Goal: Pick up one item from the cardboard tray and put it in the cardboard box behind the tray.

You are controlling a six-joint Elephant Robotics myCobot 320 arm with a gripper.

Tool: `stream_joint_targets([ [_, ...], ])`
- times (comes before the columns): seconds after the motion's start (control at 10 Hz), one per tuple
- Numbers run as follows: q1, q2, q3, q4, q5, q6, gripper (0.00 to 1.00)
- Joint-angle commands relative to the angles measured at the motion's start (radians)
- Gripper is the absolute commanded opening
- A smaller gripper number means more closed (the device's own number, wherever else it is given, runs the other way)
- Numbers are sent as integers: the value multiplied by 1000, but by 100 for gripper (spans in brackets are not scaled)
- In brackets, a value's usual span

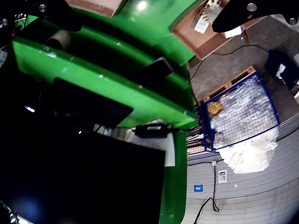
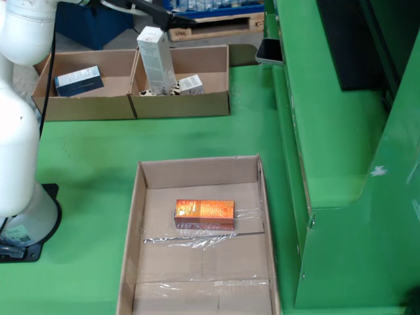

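Note:
In the still view from above, an orange box (image 2: 203, 214) lies flat in the cardboard tray (image 2: 134, 216) at the front. Behind it stand two cardboard boxes: the left box (image 2: 85, 105) holds a dark blue carton (image 2: 79, 80). The right box (image 2: 197, 102) holds a tall white carton (image 2: 156, 60) standing upright and a small white carton (image 2: 191, 83). My gripper (image 2: 161, 13) hangs just above the tall carton at the top edge. In the view that rides on the gripper, my gripper (image 1: 149, 11) is open: dark fingers (image 1: 51, 14) stand wide apart with nothing between them.
The white arm and its base (image 2: 20, 216) fill the left side. A green shelf unit (image 2: 341, 131) runs along the right, with a phone (image 2: 269, 51) at its corner. The riding view shows green shelving, a black screen (image 1: 84, 186) and a blue wire cage (image 1: 243, 112).

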Motion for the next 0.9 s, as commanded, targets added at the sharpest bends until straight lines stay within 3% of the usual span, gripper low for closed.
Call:
stream_joint_targets([
  [0.0,-54,134,20,-295,426,17,100],
  [0.8,-126,371,20,-701,366,116,100],
])
